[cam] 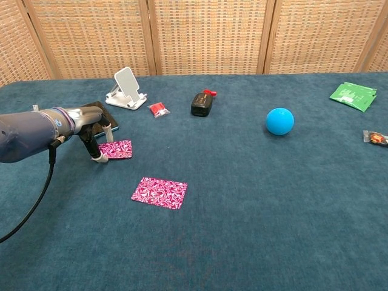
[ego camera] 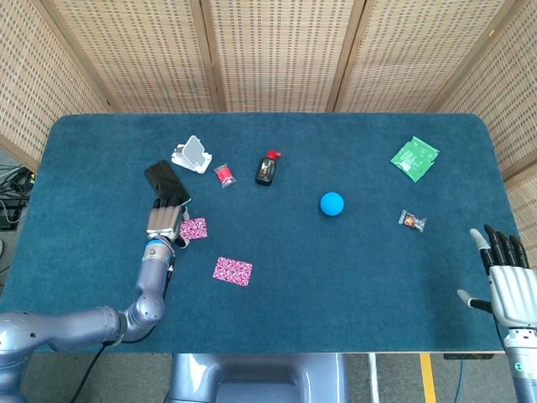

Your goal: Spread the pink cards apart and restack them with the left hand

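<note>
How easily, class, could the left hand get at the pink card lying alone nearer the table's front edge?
Probably yes. The left hand touches the other pink card, and bare cloth alone separates it from the lone pink card. Nothing stands between them.

Black phone (cam: 97, 115) crowds the left hand (cam: 94, 130) behind; cloth rightward open.

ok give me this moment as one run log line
left hand fingertips on the pink card | second pink card apart, nearer the front edge | right hand open, idle | stage: cards spread, not restacked
</note>
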You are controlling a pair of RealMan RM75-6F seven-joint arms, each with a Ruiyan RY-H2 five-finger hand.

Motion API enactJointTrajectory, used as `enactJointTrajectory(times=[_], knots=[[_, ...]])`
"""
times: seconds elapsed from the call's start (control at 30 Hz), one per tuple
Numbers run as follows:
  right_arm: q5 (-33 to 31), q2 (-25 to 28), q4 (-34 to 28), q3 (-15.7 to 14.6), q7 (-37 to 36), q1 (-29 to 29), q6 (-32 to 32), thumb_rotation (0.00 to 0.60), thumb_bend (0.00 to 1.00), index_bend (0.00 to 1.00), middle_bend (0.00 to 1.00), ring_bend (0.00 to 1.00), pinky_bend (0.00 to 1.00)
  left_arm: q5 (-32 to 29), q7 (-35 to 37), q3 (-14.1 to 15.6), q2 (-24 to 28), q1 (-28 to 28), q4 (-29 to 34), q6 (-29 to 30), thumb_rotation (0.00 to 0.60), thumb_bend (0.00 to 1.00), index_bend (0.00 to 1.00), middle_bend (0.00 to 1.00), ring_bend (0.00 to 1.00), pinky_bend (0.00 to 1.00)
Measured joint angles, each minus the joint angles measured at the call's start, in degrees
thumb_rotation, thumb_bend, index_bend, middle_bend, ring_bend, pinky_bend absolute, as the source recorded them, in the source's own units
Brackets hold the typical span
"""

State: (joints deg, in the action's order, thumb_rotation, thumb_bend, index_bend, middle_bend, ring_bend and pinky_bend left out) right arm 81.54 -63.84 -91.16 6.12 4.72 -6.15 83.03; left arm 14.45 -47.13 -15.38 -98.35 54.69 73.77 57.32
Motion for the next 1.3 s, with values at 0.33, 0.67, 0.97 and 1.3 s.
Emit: enactJointTrajectory(times=[0.33, 0.67, 0.97, 1.3], knots=[[0.03, 0.05, -0.15, 0.00, 0.11, 0.05, 0.14, 0.600, 0.00, 0.00, 0.00, 0.00, 0.00, 1.35, 0.44, -0.30, 1.02, 0.04, 3.11, 0.87, 0.600, 0.28, 0.61, 0.00, 0.00, 0.00], [-0.20, -0.01, -0.05, 0.07, 0.24, -0.02, -0.02, 0.600, 0.00, 0.00, 0.00, 0.00, 0.00, 6.86, 3.37, -0.04, 3.50, -0.61, 10.41, 0.22, 0.600, 0.28, 0.61, 0.00, 0.00, 0.00], [-0.17, -0.03, -0.20, 0.06, 0.44, 0.12, 0.25, 0.600, 0.00, 0.00, 0.00, 0.00, 0.00, 22.70, 9.75, 3.84, 7.27, -2.05, 17.16, -6.57, 0.600, 0.27, 0.59, 0.00, 0.00, 0.00], [-0.17, 0.16, -0.23, 0.07, 0.08, 0.27, 0.44, 0.600, 0.00, 0.00, 0.00, 0.00, 0.00, 33.89, 16.46, 8.41, 6.00, -2.70, 14.92, -11.47, 0.600, 0.27, 0.58, 0.00, 0.00, 0.00]])
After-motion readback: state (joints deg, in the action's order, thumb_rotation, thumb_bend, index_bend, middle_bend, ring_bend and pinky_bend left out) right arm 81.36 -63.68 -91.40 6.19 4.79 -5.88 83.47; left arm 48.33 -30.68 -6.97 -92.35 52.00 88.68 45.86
